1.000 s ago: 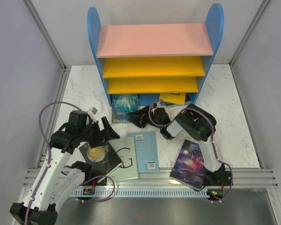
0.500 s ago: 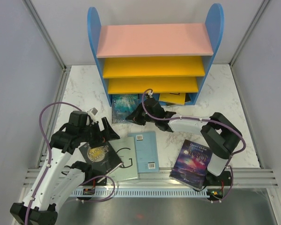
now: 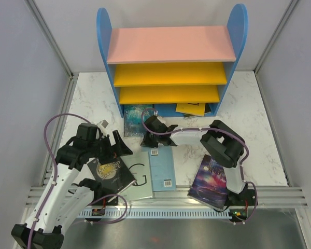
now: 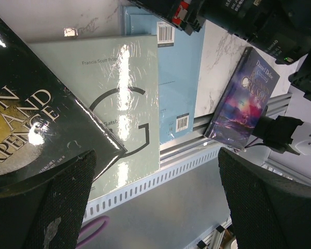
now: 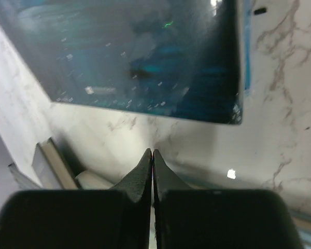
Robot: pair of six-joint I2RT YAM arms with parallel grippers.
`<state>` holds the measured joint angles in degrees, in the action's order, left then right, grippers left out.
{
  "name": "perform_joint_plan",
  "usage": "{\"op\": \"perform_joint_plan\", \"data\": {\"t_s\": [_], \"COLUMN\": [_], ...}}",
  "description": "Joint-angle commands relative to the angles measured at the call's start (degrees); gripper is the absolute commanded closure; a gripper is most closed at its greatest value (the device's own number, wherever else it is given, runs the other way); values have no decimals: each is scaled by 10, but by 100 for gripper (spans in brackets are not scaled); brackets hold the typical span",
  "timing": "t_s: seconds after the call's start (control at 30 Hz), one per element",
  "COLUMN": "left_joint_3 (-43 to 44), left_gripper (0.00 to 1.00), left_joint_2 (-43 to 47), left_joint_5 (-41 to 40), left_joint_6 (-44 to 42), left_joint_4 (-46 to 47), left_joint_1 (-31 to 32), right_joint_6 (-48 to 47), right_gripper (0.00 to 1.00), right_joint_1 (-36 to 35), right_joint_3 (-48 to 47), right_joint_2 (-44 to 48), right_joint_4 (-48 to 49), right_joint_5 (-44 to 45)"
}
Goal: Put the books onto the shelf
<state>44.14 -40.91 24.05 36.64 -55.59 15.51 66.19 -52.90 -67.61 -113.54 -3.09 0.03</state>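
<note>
- The teal book (image 3: pixel 136 118) lies flat on the bench (image 3: pixel 249 129), just ahead of the right claw (image 3: pixel 147 137), with its far edge at the foot of the shelf (image 3: pixel 171 44).
- In the right wrist view, the right claw (image 5: pixel 153 155) has its two fingers pressed together with nothing between them. The tips point at bare marble, just short of the teal book's (image 5: pixel 145 57) near edge. I cannot tell whether they touch the bench.
- The yellow book (image 3: pixel 192 108) lies to the right of that claw, tucked in at the bottom of the shelf.
- The shelf stands upright beyond the right claw. Its pink top board and two yellow-orange boards carry no books.
- The light blue book (image 3: pixel 163 168) lies flat just behind the right claw, towards the arm bases.
- The pale green book (image 3: pixel 141 179) lies beside the light blue one, touching it along one long edge.
- The black book (image 3: pixel 110 174) with gold lettering sits directly below the left claw (image 3: pixel 114 146), and one corner overlaps the pale green book.
- The left claw (image 4: pixel 155 171) has its fingers spread wide apart and grips nothing.
- The purple galaxy book (image 3: pixel 211 179) lies well to the right of the left claw, at the bench's near edge beside the right arm's base.
</note>
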Motion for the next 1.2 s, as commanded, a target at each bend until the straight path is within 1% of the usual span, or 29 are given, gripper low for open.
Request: {"op": "perform_joint_plan", "data": {"t_s": [0.0, 0.3, 0.43, 0.6, 0.77, 0.93, 1.17], "left_joint_3": [8, -12, -22, -30, -41, -49, -53], "left_gripper": [0, 1, 1, 1, 1, 1, 1], "left_joint_2": [9, 40, 55, 68, 73, 74, 80], "left_joint_5": [4, 3, 2, -3, -4, -2, -1], "left_joint_6": [-22, -26, -27, -30, -28, -26, -25], "left_joint_4": [-5, -41, -59, -75, -78, -75, -76], "left_joint_1": [1, 3, 8, 16, 25, 32, 34], "right_joint_6": [8, 57, 77, 89, 76, 65, 68], "right_gripper": [100, 100, 100, 100, 100, 100, 100], "right_joint_1": [2, 11, 23, 41, 55, 58, 60], "right_joint_3": [-31, -109, -144, -183, -231, -282, -306], "right_joint_2": [-32, -121, -133, -131, -140, -160, -167], "right_joint_4": [-32, -50, -54, -92, -99, -102, -102], "right_joint_5": [33, 102, 140, 206, 218, 210, 214]}}
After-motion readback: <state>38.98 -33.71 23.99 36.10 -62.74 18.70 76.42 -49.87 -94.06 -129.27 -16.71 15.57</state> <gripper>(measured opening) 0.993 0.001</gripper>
